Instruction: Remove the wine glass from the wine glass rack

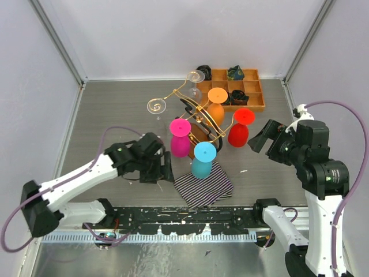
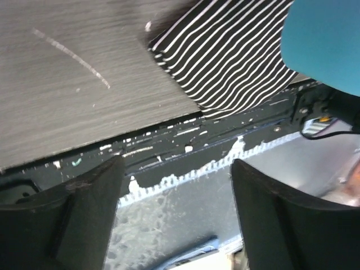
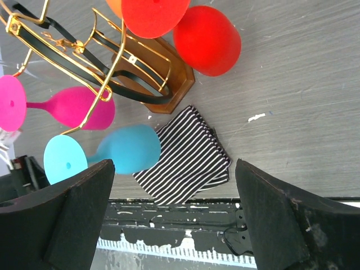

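Setting: grey wood-grain desk (image 1: 115, 115) enclosed by pale walls (image 1: 173, 34).
Wine glass rack: gold wire frame (image 1: 199, 109) on a small brown wooden base, standing mid-desk; its long rails run diagonally from far left to near right, ending in curled scrolls.
Glasses on rack: all hang inverted, foot up in the wire, bowl down, long axis about vertical.
Near side: pink glass (image 1: 180, 144) on the left and blue glass (image 1: 202, 167) on the right, close together.
Right side: red glass (image 1: 238, 135); orange glass (image 1: 215, 109) lies beyond it.
Far-left arms: two clear glasses (image 1: 155, 107).
Bowl contact: cannot be told whether any bowl touches the desk.
Striped cloth: black-and-white, folded (image 1: 204, 184), just in front of the blue glass.
Compartment tray: orange-brown (image 1: 253, 98), far right.
Left pincer: (image 2: 175, 169) spread, holding nothing, low beside the pink glass.
Right pincer: (image 3: 174, 169) spread, holding nothing, right of the red glass and apart from it.
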